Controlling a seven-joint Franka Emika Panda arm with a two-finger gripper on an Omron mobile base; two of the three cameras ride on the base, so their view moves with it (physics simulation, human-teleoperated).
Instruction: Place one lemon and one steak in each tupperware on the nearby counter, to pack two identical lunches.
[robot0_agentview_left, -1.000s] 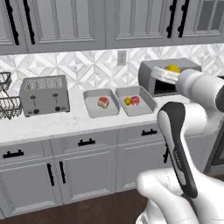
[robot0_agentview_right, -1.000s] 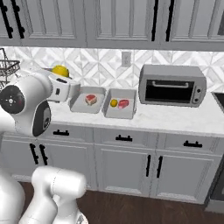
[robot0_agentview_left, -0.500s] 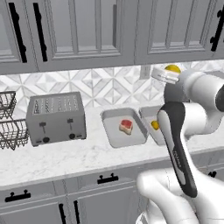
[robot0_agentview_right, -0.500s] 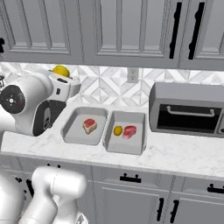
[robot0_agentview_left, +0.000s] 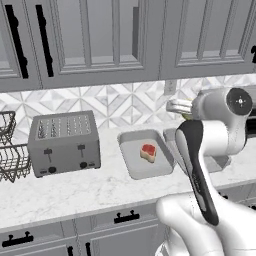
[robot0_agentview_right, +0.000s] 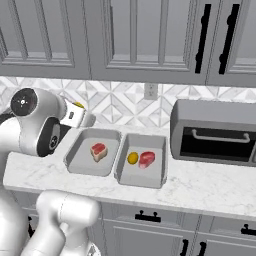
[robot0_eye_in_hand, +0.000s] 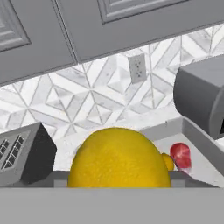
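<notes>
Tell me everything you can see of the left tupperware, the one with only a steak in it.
The left tupperware is a shallow grey rectangular tray with rounded corners and a raised rim, plastic by its look. It sits flat on the white marble-look counter, close beside its twin on the right, with the toaster to its left. Inside lies one steak, tan-rimmed with a pink-red middle, near the centre. It holds no lemon yet.
</notes>
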